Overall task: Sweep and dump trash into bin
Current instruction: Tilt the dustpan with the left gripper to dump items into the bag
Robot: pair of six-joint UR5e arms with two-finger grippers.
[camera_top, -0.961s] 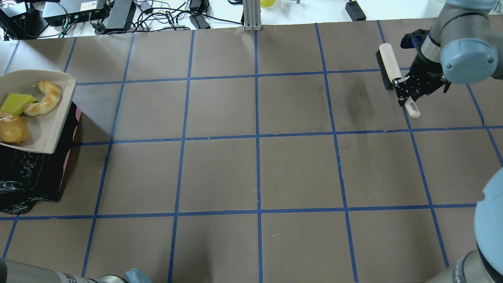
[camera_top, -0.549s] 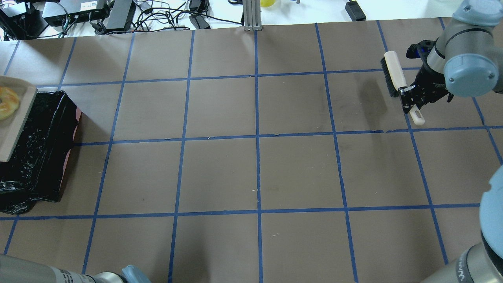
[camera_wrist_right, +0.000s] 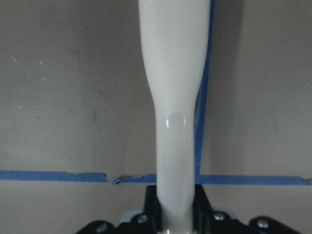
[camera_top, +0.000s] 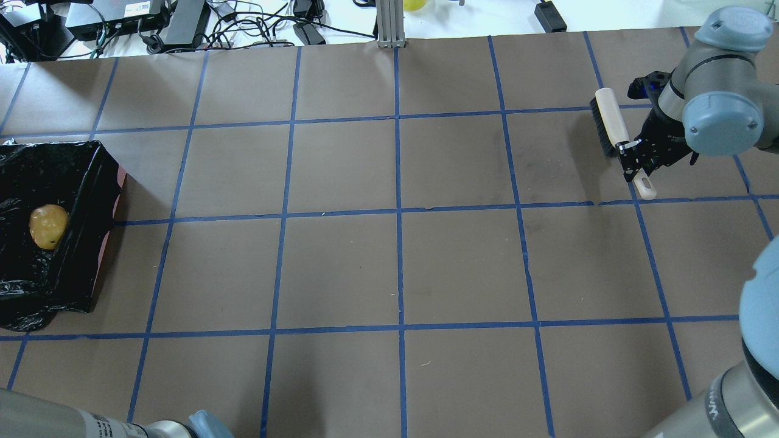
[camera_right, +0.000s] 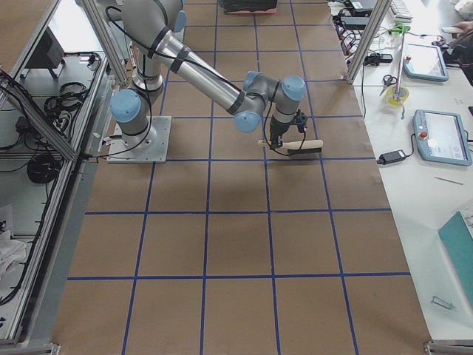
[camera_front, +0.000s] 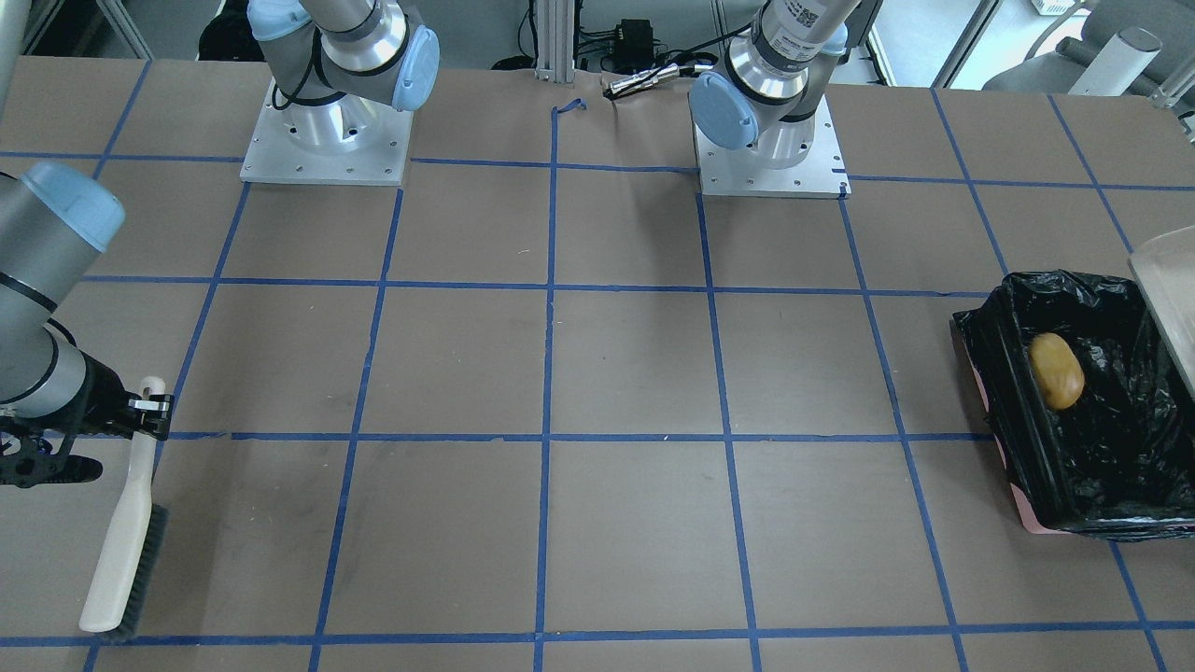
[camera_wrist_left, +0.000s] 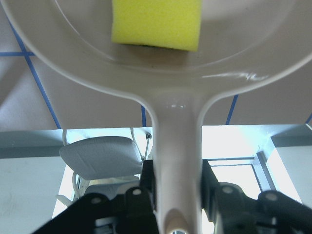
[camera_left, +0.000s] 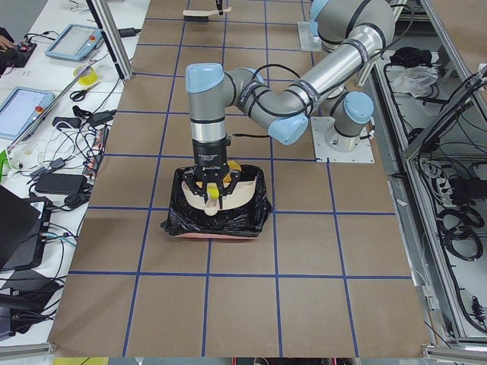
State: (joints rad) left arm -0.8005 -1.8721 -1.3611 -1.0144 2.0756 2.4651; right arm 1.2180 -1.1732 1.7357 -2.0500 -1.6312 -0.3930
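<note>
1. The bin stands at the left edge of the table, on its brown paper. The potato lies inside on the black liner.
2. The left gripper is clamped on the handle of the dustpan and holds the pan over the bin, handle uppermost.
3. The yellow wedge sits in the pan, not in the bin.
4. At far right, the right gripper is closed around the handle of the brush, with the bristles facing left. Whether they touch the paper cannot be told.
</note>
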